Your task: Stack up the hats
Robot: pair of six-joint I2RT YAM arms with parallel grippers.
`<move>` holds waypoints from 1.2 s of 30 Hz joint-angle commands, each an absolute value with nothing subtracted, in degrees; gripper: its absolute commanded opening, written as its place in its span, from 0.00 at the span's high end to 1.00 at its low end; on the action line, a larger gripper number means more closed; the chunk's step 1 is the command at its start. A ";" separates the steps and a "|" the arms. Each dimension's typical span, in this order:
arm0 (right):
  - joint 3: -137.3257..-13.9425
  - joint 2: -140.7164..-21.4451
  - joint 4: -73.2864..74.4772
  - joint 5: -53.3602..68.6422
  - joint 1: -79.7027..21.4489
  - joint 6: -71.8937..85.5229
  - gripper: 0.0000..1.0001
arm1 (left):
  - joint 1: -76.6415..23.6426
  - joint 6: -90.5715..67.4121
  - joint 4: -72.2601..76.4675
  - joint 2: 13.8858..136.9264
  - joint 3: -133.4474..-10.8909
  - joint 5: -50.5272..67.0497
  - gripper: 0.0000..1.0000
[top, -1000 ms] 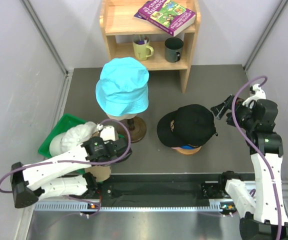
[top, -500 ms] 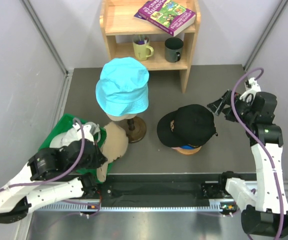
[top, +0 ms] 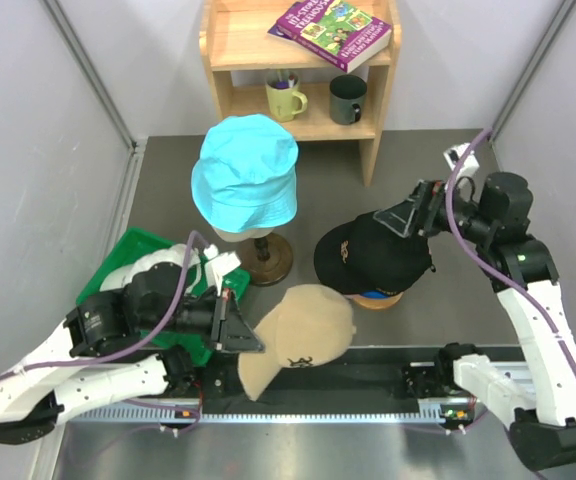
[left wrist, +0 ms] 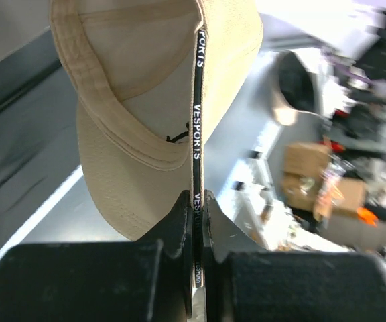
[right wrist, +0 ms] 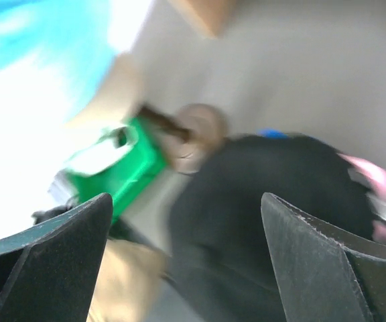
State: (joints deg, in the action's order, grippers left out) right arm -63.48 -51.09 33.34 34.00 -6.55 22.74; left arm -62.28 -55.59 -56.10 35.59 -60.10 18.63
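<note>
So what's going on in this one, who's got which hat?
The left claw is shut on the edge of the tan cap, holding it up near the front of the table. The right claw is open, hovering just over the black cap, which tops a small pile with a blue cap showing beneath. The cyan bucket hat sits on its wooden stand, with neither claw touching it.

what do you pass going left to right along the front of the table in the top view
green tray → tan cap → black cap
</note>
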 commanded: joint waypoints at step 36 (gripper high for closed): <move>-66.71 -33.92 37.00 42.54 -18.54 27.43 0.14 | -62.05 -59.24 -13.54 41.57 -60.91 16.52 1.00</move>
State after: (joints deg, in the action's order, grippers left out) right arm -65.95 -33.93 34.41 42.87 -17.89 30.89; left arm -62.24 -58.63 -21.58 41.63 -60.64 15.57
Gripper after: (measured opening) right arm 0.860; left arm 0.049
